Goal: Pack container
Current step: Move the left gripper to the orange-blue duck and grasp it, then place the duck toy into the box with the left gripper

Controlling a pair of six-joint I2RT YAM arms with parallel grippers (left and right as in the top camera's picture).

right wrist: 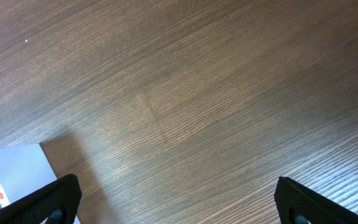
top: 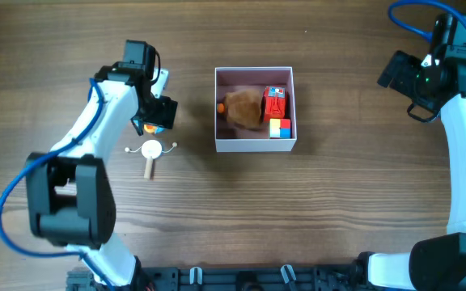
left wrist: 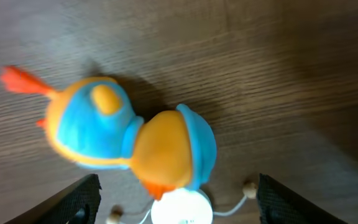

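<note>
Container [top: 255,146] at table [top: 338,210] centre, toys [top: 275,103] inside. Left end effector [left wrist: 179,194] spread wide over a blue-and-orange duck toy [left wrist: 129,140]; right end effector [right wrist: 176,194] wide above the table.

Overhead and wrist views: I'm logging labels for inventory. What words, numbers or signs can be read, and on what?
None can be read in any view.
Red toy in the container: dark markings, too small to read.
</note>
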